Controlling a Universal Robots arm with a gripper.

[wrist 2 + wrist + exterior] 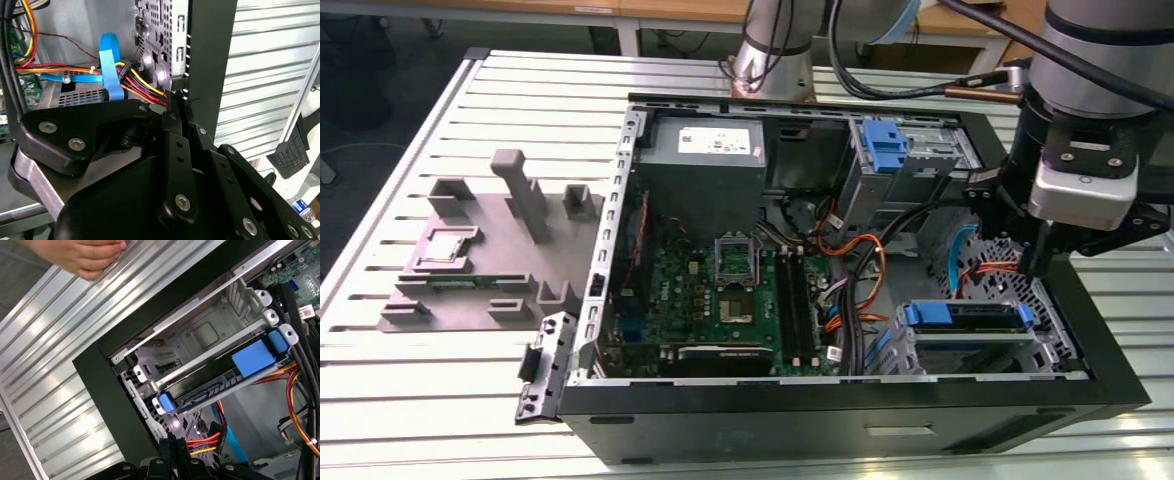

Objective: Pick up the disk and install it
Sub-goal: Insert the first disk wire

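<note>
Gripper tips pinched on the red-and-yellow cables, I see them by the case's black side wall, bare grey floor open alongside, then the disk seated in its metal cage, apart from the gripper, and a hand on the slatted table beyond.

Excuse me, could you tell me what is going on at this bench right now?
A robot arm's gripper, fingers closed, hangs over the open computer case, by its side wall. The disk in its blue carrier sits in the drive cage close by, not in the gripper. A person's hand is on the slatted table beside the case.
</note>
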